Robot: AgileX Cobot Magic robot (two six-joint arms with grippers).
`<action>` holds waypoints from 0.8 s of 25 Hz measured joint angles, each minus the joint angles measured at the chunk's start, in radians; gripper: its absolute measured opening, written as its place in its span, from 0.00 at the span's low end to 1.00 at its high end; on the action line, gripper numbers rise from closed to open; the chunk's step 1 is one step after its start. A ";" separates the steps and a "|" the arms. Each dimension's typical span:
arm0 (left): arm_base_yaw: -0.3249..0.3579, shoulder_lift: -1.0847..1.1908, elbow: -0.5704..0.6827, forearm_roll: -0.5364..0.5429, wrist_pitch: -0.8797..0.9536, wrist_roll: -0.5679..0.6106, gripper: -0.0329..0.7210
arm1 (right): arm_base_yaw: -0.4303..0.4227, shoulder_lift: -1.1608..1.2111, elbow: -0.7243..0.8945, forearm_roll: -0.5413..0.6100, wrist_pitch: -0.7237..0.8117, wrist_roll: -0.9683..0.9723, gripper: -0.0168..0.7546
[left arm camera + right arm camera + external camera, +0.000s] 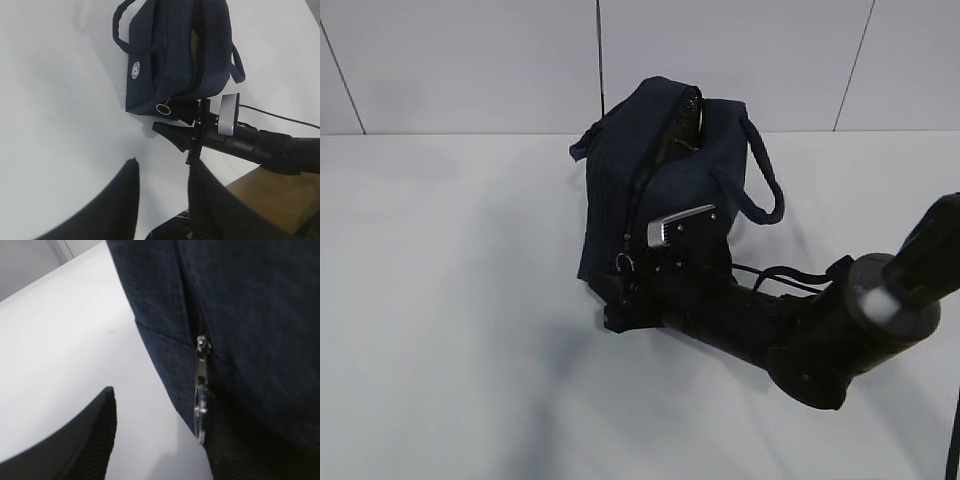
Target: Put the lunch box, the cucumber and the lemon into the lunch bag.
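Bag on the counter, zipper partly open, right gripper at its near end.

No lunch box, cucumber or lemon lies outside; something pale shows in the slit, so packing looks done or nearly so, though I cannot tell what is inside. The ring pull hangs at the bag's 6 o'clock end. Right jaws spread beside it, pinching nothing; left gripper hovers, jaws apart, empty.

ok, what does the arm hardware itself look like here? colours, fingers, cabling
Right arm: matte black, thick cylindrical links, black cable looping along it. A silver-grey camera module sits on its wrist. Right gripper: black, tapering fingers. Left gripper: two broad black fingers with finely ribbed pads. No markings legible.
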 joint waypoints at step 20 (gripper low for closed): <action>0.000 0.000 0.000 0.000 0.000 0.000 0.36 | 0.000 0.012 -0.011 0.075 0.000 0.024 0.12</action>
